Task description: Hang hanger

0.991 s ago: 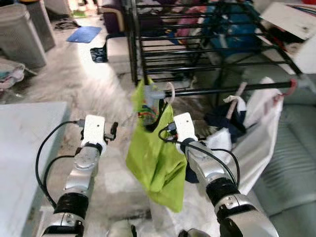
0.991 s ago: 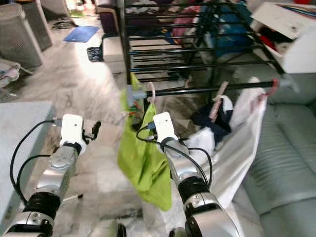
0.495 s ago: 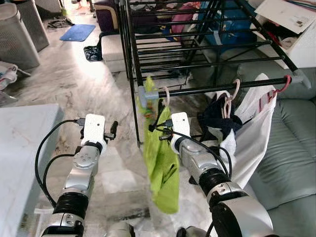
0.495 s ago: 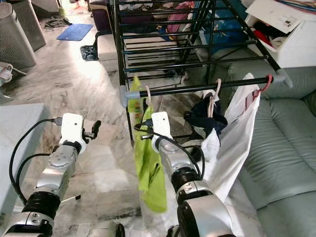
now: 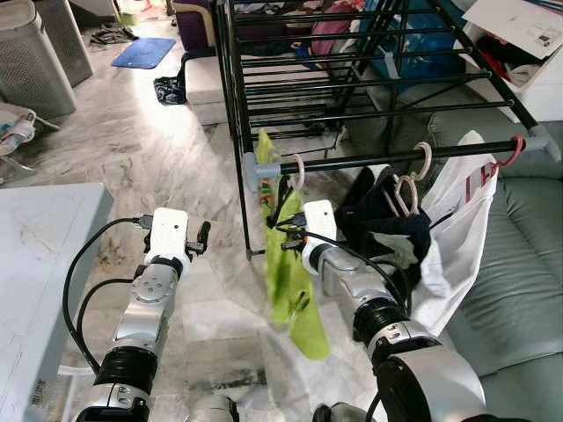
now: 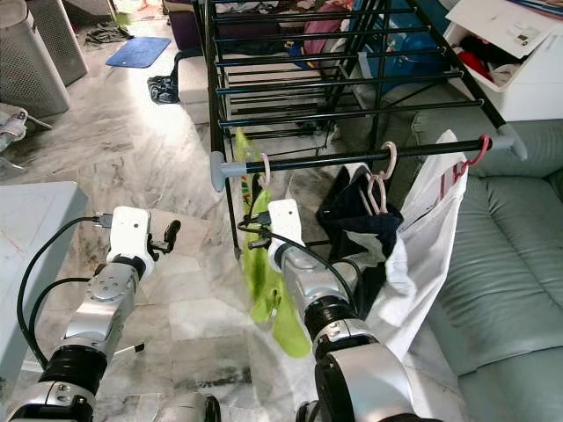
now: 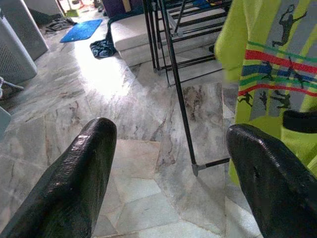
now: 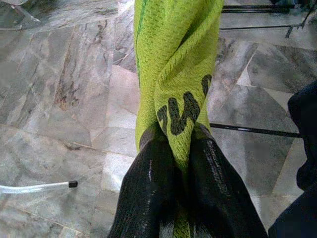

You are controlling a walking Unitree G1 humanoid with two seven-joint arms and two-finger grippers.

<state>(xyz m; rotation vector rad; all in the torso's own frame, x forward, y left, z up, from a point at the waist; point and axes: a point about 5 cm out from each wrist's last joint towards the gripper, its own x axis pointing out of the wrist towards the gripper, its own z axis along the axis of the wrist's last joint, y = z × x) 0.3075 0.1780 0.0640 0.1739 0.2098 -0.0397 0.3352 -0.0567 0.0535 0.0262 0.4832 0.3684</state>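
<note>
Now the hanger (image 5: 296,169) hooks the rail (image 5: 387,158) at twelve o'clock, right tool (image 8: 181,163) clamping the shirt (image 5: 286,264); release remains.

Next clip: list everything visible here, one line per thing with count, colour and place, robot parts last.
Lime-green sports shirt: one, hanging from the front rail near its left end.
Pale plastic hanger hook: one, over that rail above the shirt.
Black metal drying rack: one, ahead of the robot.
Dark navy garment: one, on pale hangers mid-rail.
White cloth: one, on a red hanger at the rail's right end.
Grey-green sofa: one, on the right.
Blue floor mat: one, far left.
Grey laundry bins: two, far left.
Pale tabletop: one, near left.
Left gripper: open, held over the marble floor.
Right gripper: shut on the shirt.
</note>
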